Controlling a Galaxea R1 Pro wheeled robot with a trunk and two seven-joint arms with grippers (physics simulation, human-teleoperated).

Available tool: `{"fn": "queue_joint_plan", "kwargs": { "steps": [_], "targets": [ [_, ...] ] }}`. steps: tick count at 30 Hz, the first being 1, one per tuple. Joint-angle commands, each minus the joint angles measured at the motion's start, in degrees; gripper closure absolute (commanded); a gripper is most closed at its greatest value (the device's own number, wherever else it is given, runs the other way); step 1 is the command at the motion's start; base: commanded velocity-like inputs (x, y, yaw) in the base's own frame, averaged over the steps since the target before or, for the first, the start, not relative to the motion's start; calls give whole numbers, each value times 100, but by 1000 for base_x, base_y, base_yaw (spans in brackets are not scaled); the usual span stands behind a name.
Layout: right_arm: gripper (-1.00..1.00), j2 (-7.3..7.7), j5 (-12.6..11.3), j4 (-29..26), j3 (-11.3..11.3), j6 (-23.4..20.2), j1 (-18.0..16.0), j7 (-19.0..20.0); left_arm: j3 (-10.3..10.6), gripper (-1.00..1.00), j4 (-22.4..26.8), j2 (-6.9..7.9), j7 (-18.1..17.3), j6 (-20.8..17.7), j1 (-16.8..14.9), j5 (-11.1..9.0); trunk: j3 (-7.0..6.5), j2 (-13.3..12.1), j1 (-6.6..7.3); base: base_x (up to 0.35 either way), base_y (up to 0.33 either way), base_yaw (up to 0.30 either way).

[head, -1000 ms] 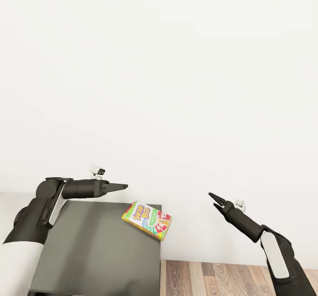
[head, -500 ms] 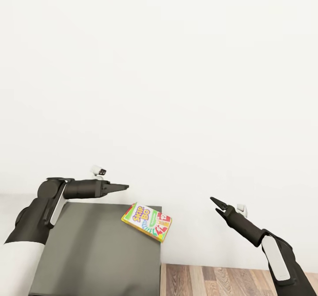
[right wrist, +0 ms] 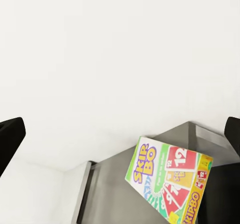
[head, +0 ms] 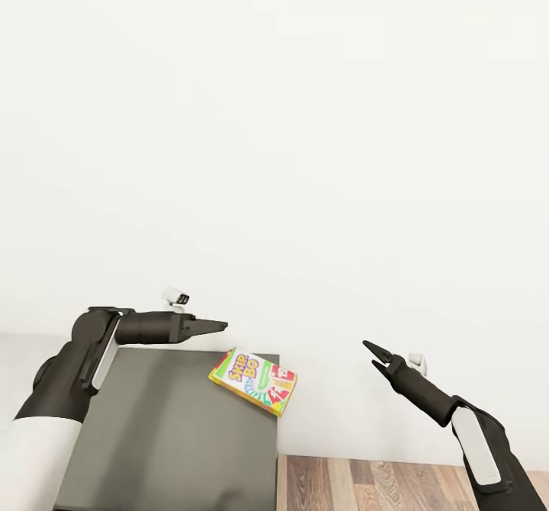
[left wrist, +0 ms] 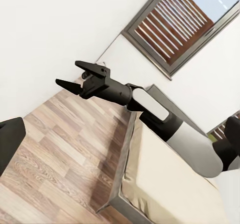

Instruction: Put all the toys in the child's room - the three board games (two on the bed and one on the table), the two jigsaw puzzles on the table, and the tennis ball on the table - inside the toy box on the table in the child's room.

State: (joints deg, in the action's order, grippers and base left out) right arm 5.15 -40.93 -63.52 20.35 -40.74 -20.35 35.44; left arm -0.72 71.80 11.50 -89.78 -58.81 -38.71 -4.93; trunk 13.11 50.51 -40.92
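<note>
skip-bo board game (head: 253, 382) lying at far right corner of dark worktop (head: 168, 435), untouched. left gripper (head: 217, 326) nudged slightly rightward above it, fingers apart; right gripper (head: 374, 351) hovering well right, fingers apart. pickup not begun.

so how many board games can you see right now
1. A Skip-Bo box lies at the far right corner of the dark tabletop, overhanging its edge. Others may be out of view.

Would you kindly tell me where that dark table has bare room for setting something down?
The dark table lies bare from its left edge, under the left pincer, across to the Skip-Bo box. Only the far right corner is crowded, where that box overhangs the edge.
</note>
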Motion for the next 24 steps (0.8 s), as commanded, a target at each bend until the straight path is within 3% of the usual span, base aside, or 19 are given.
{"fn": "queue_joint_plan", "kwargs": {
  "steps": [1, 15, 24],
  "targets": [
    [-100, -3, -20, -1, 11, -39, -5, 7, 2, -100, 1, 1, -22, -61, -4, 1, 27, 48, -23, 0, 0, 0],
    [-100, -59, -32, 13, -3, -31, -11, -25, 1, -100, 1, 10, -22, -61, -4, -7, 278, 609, -331, 0, 0, 0],
    [-100, -92, -20, 1, -470, 2, -42, -272, -4, -100, 1, 16, -22, -62, -5, -9, 440, 970, -529, 0, 0, 0]
  ]
}}
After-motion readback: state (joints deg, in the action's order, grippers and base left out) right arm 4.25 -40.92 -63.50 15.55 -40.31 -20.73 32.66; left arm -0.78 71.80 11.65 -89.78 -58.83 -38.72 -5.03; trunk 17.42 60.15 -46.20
